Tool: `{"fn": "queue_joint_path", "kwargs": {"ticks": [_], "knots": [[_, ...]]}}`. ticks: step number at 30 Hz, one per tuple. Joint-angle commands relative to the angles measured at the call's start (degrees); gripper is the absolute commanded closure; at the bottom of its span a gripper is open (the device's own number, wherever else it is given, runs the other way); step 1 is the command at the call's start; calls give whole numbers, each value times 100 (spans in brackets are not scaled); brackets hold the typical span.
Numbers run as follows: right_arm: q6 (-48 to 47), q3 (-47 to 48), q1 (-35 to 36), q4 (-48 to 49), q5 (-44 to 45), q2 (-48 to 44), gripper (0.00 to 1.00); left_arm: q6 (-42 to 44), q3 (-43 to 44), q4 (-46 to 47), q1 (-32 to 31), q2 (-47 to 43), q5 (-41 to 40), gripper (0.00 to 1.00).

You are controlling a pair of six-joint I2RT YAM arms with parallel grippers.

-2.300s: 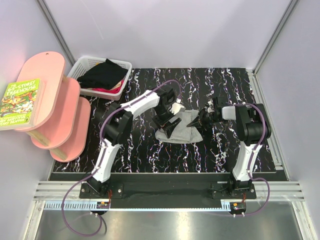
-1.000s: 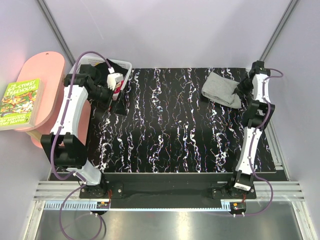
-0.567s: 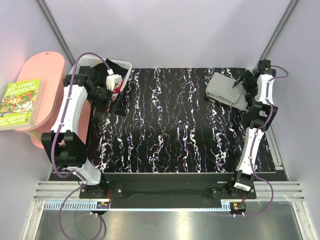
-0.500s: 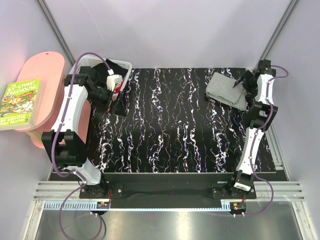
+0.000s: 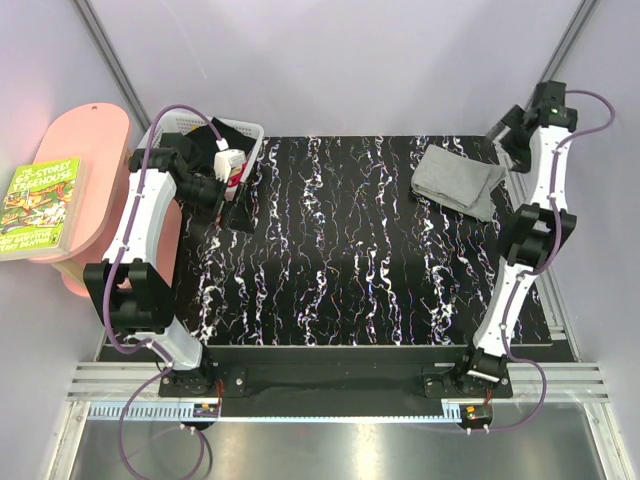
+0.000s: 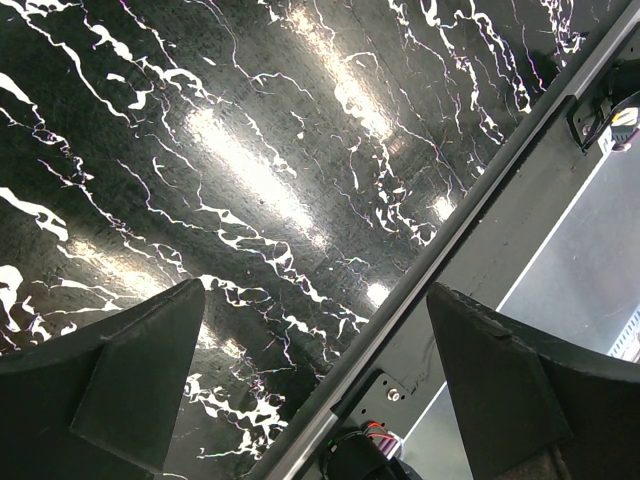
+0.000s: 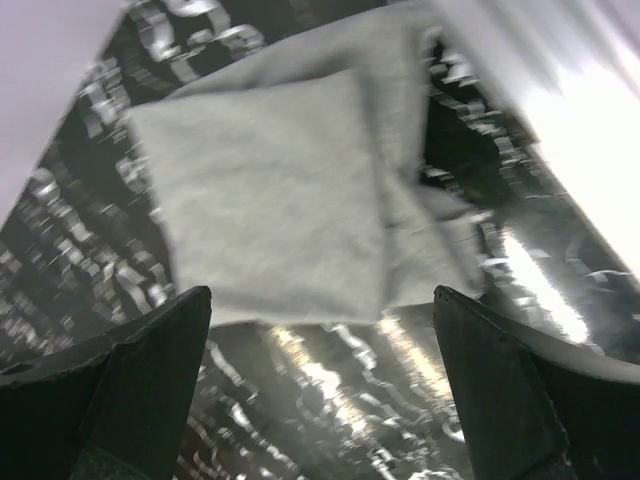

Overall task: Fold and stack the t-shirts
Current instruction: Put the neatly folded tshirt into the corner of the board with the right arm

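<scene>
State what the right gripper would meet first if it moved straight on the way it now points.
The right gripper would probably meet the folded grey t-shirt first: it lies straight ahead of the open fingers, on the black marbled table. Nothing shows in between, though depth is unclear.

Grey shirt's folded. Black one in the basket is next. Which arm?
Left. The left fingers are open right by the basket holding the black shirt. The right fingers hang open over the grey shirt, across the table.
</scene>
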Motion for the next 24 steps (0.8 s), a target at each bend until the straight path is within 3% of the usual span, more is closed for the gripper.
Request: {"fn": "queue_joint_path", "kwargs": {"ticks": [1, 6, 15, 21, 24], "knots": [[83, -183, 701, 133, -769, 114, 0, 103, 185, 33, 11, -83, 264, 1], [188, 134, 1080, 63, -1060, 799, 0, 112, 202, 42, 19, -127, 150, 1], [22, -349, 1080, 63, -604, 906, 0, 147, 255, 42, 90, -136, 168, 1], [-127, -1034, 1080, 63, -533, 836, 1, 120, 369, 24, 107, -154, 124, 1], [-145, -1868, 1080, 282, -446, 415, 0, 103, 431, 16, 107, -180, 88, 1]]}}
